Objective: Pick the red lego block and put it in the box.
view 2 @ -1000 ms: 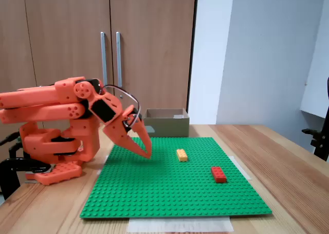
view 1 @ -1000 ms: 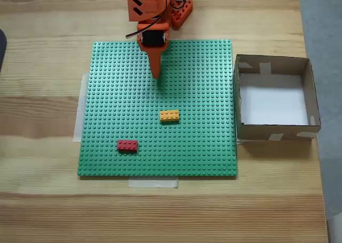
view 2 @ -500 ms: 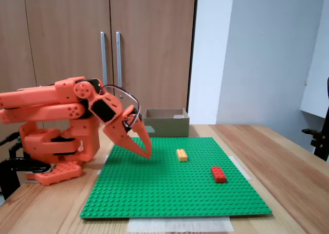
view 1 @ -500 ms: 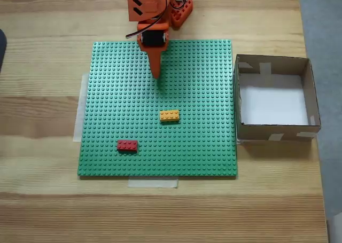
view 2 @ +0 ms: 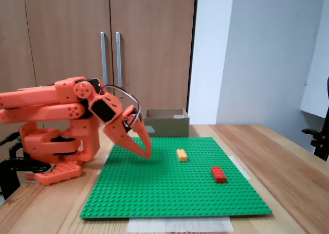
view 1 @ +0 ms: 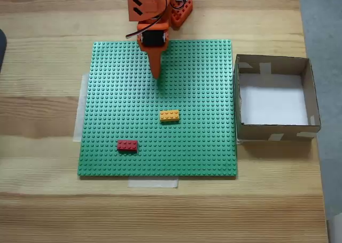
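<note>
Still unmoved, the clenched, empty pincer [view 1: 157, 76] hangs well apart from the red lego block [view 1: 127, 145].

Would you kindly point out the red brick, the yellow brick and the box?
Red brick [view 1: 127, 145], top-down fixed view, middle of its studded top.
Yellow brick [view 1: 169, 115], top-down fixed view, middle of its top.
Box [view 1: 273, 131], top-down fixed view, near cardboard wall.

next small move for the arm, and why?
Probably swing the gripper out over the baseplate toward the red lego block, opening on the way. It looks shut and empty near the arm's base; the block lies untouched near the plate's front-left in the top-down fixed view, beyond the yellow brick. The box is empty.
</note>
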